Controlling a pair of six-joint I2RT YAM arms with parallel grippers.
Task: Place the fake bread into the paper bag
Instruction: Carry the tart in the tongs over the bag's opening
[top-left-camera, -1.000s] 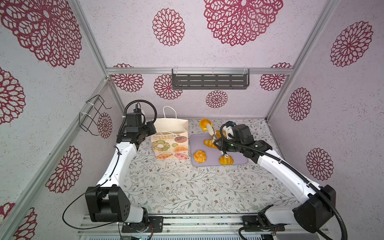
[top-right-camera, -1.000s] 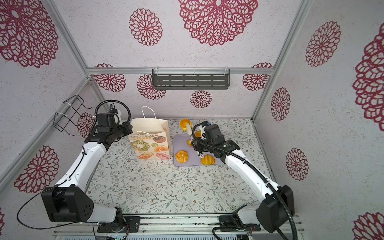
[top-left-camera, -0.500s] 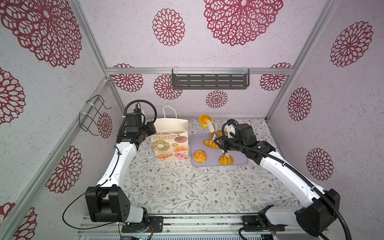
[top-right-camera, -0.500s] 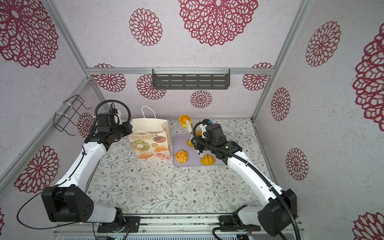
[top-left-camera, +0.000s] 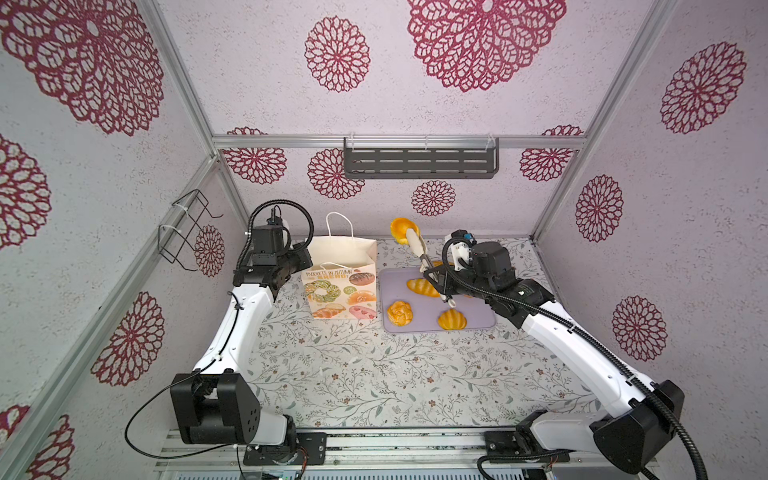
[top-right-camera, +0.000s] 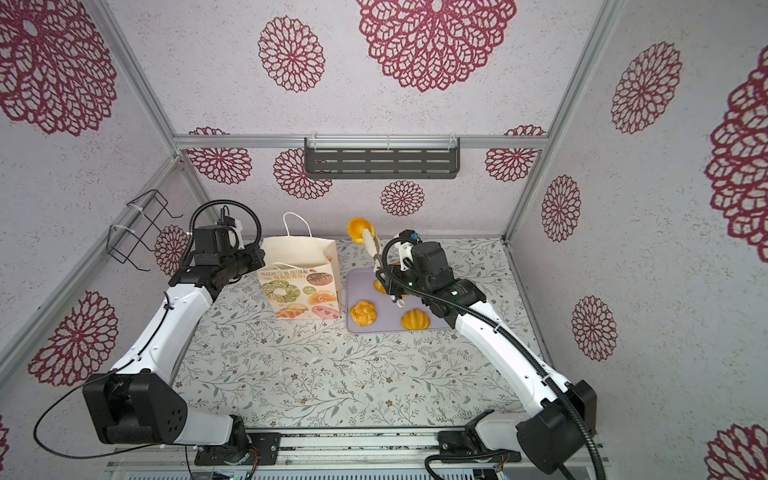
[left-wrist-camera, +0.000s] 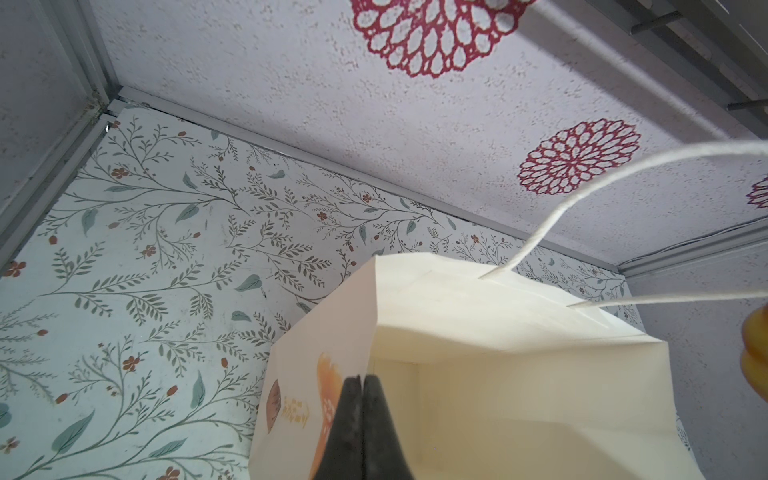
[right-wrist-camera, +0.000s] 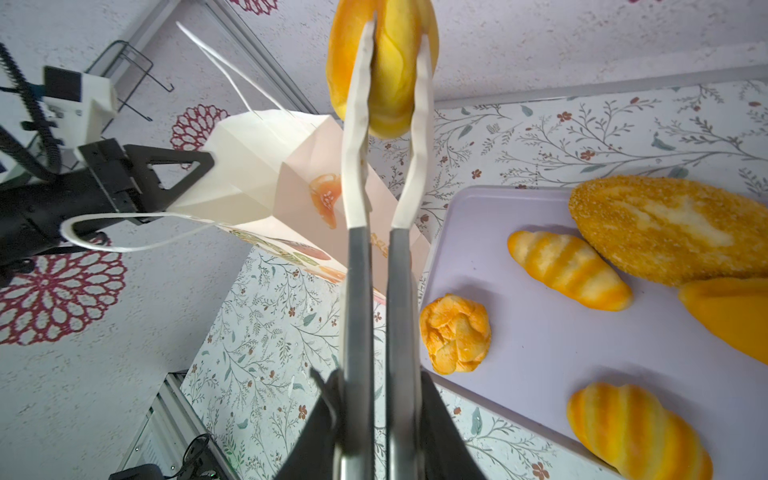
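The cream paper bag (top-left-camera: 340, 286) (top-right-camera: 301, 291) stands open left of the tray. My left gripper (top-left-camera: 309, 259) (left-wrist-camera: 363, 380) is shut on the bag's left rim and holds the mouth open. My right gripper (top-left-camera: 436, 276) (right-wrist-camera: 376, 386) is shut on the handles of metal tongs (right-wrist-camera: 357, 166). The tongs' white tips pinch a golden fake bread bun (top-left-camera: 400, 230) (right-wrist-camera: 390, 62) in the air, to the right of the bag's mouth and above it. More fake bread lies on the tray: a striped loaf (top-left-camera: 422, 286), a knotted bun (top-left-camera: 400, 312) and a shell bun (top-left-camera: 452, 319).
The lilac tray (top-left-camera: 478, 320) (right-wrist-camera: 540, 353) lies flat right of the bag. A large crumbly loaf (right-wrist-camera: 665, 224) and an orange piece (right-wrist-camera: 727, 316) rest on its far side. The bag's cord handles (left-wrist-camera: 582, 195) stick up. A wire rack (top-left-camera: 187, 228) hangs on the left wall.
The right arm has lifted the tongs and bun a little higher and shifted them left toward the bag. The left arm and the bag have stayed put.
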